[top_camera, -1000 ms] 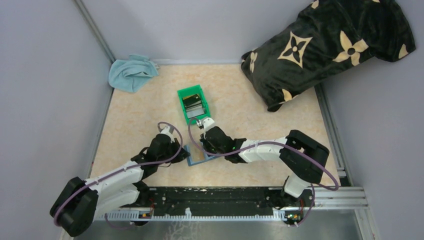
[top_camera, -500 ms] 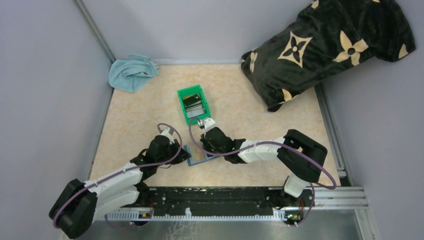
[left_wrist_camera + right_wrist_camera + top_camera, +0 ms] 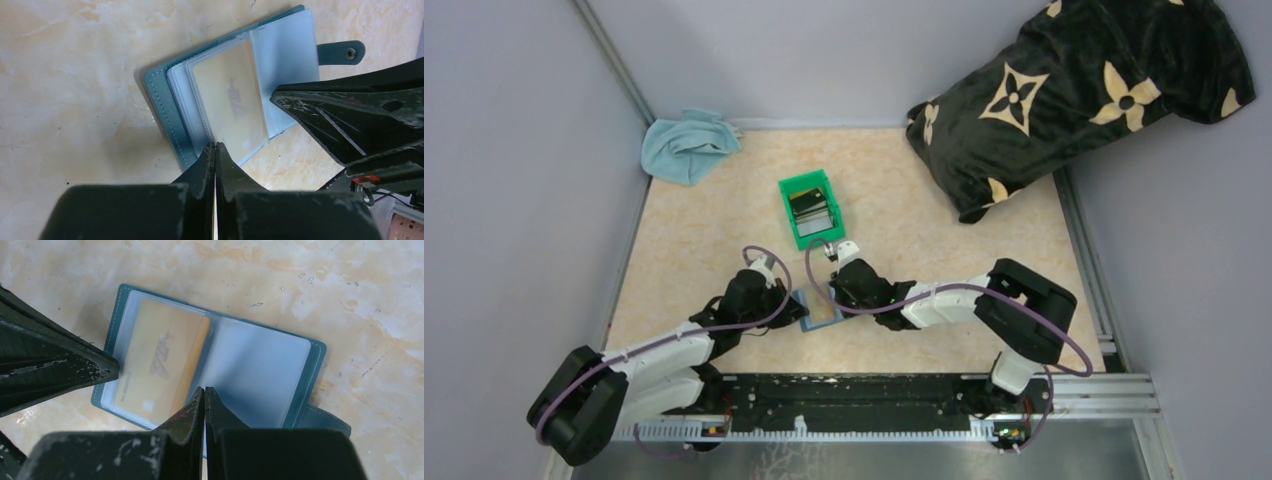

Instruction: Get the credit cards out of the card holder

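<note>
The teal-blue card holder lies open on the table between my two grippers. In the left wrist view the card holder shows a tan card inside a clear sleeve, with the snap tab at its far side. My left gripper is shut, its tips at the holder's near edge beside the tan card. My right gripper is shut, its tips over the holder's middle fold, next to the tan card. In the top view the left gripper and right gripper meet over the holder.
A green bin behind the holder has dark and silver-grey cards in it. A light-blue cloth lies at the back left. A black patterned pillow fills the back right. Grey walls close both sides.
Both arms have shifted only slightly over the card holder. The holder stays open in the same spot.
</note>
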`<state>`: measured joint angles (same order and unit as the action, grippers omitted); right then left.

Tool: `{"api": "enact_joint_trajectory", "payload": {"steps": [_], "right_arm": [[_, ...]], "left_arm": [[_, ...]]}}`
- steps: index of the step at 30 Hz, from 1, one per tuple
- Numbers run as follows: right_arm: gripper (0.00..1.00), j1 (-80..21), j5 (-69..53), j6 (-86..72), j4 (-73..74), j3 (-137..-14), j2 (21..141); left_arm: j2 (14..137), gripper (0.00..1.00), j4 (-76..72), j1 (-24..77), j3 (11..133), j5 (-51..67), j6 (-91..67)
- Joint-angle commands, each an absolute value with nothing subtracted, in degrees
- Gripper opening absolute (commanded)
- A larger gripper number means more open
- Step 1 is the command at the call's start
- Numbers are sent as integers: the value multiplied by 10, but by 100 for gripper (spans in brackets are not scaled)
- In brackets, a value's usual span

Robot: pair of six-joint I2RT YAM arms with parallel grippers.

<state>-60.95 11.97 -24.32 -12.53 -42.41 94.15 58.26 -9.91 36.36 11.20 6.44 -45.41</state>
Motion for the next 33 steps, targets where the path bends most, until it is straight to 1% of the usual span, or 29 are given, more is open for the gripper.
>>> {"api": "enact_joint_trajectory", "payload": {"steps": [1,9,23,33], "right_arm": [[0,-606,113,-257,-144,-419,967],[0,-606,93,-267,-160,-413,984],[0,-607,89,-268,-166,-408,980],[0,-603,49,-267,-201,-395,970]], "left_arm": [[586,0,-125,366,115,75,-456],[602,0,-142,366,120,84,-459],[620,0,-151,366,128,84,-457],[631,0,-159,366,133,87,-456]]}}
